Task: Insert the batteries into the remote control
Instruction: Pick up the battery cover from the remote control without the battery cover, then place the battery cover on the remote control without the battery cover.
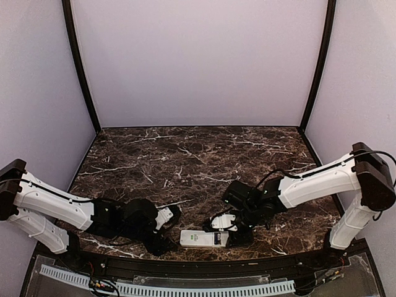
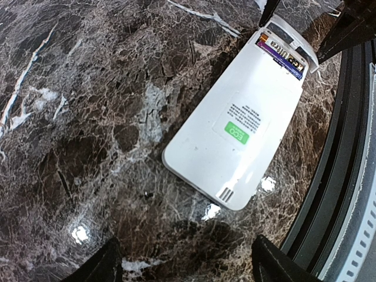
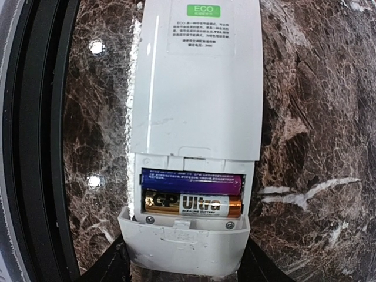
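While the right gripper [image 3: 182, 265] holds the battery cover of the white rectangular plastic remote control [image 3: 197, 88] and the left gripper [image 2: 188, 261] gapes empty, squeezing might unseat the slim cylindrical batteries [image 3: 191, 194].

Remote control [image 2: 235, 120] face down, batteries [image 2: 281, 54] seated

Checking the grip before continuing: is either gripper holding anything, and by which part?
Left gripper holds nothing. Right gripper holds the remote control's battery cover by its sides, at the open compartment end.
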Controlling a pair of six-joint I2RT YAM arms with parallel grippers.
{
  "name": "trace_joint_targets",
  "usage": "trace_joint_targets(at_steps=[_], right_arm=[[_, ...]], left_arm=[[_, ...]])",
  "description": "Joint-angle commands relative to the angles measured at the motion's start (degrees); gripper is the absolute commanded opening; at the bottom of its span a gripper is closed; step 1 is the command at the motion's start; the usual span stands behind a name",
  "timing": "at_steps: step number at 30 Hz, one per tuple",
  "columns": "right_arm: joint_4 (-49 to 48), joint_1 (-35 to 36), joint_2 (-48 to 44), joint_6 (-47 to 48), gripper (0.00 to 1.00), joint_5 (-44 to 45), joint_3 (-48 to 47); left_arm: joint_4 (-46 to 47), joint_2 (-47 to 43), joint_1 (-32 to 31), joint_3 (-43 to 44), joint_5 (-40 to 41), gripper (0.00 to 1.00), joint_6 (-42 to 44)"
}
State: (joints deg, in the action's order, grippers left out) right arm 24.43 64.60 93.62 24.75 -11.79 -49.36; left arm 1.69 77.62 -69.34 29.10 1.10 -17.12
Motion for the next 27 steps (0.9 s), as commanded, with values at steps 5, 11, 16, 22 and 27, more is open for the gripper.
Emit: trace_joint_targets(at_steps=[5, 11, 16, 22, 27], right_arm=[[4.03, -0.26, 0.21, -1.52, 0.53, -1.08, -5.07], [8.79, -0.22, 3.36, -1.91, 0.53, -0.93, -8.87], [13.52, -0.18, 5.99, -2.45, 0.54, -1.45, -13.22], [17.55, -0.14, 9.09, -3.05, 0.55, -1.31, -17.0], [19.25, 0.14, 10.74, -3.42, 0.55, -1.53, -18.36]], left_arm=[[0.33, 0.03, -0.27, -0.77, -0.3, 0.75, 0.56], [0.33, -0.23, -0.27, -0.83, -0.19, 0.75, 0.51], [0.24, -0.3, -0.27, -0.8, -0.03, 0.75, 0.43], [0.24, -0.26, -0.27, -0.84, -0.02, 0.75, 0.43], [0.33, -0.56, -0.27, -0.89, 0.08, 0.75, 0.43]])
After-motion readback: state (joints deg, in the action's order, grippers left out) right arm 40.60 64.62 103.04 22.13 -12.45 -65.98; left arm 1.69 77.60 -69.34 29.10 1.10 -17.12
